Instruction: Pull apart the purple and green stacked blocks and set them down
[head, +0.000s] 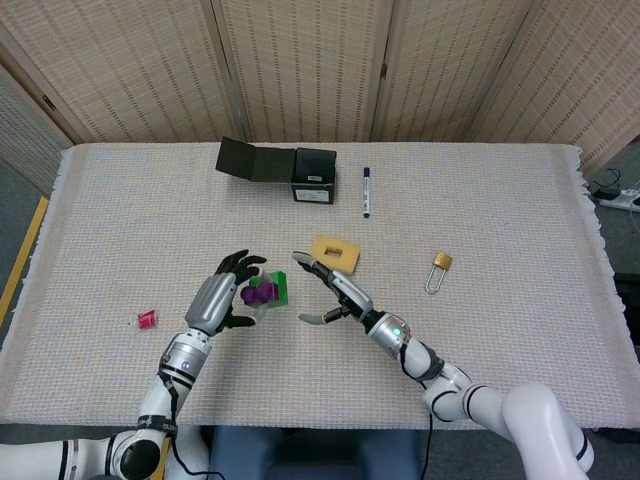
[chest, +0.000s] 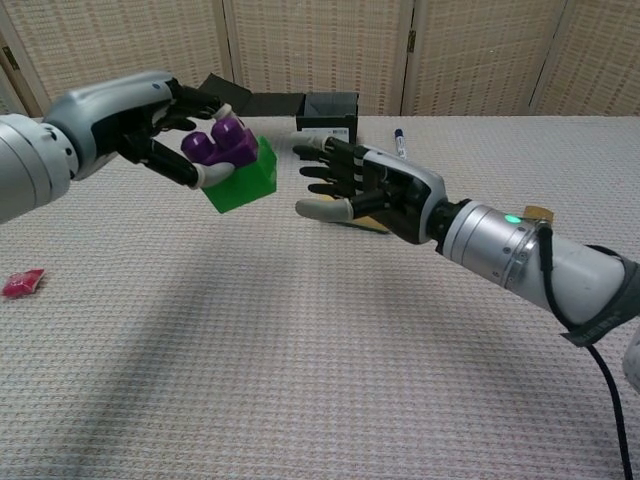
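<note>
My left hand (head: 222, 298) (chest: 150, 125) holds the stacked pair above the table, fingers wrapped over the purple block (head: 259, 292) (chest: 217, 141). The green block (head: 279, 288) (chest: 243, 178) sits under the purple one and sticks out toward the right. My right hand (head: 330, 292) (chest: 365, 187) is open, fingers spread and pointing at the stack, a short gap away from the green block and not touching it.
A yellow sponge-like block (head: 334, 252) lies just behind the right hand. A black open box (head: 278, 167), a pen (head: 367, 192) and a padlock (head: 440, 264) sit farther back and right. A small pink object (head: 148, 319) lies at the left.
</note>
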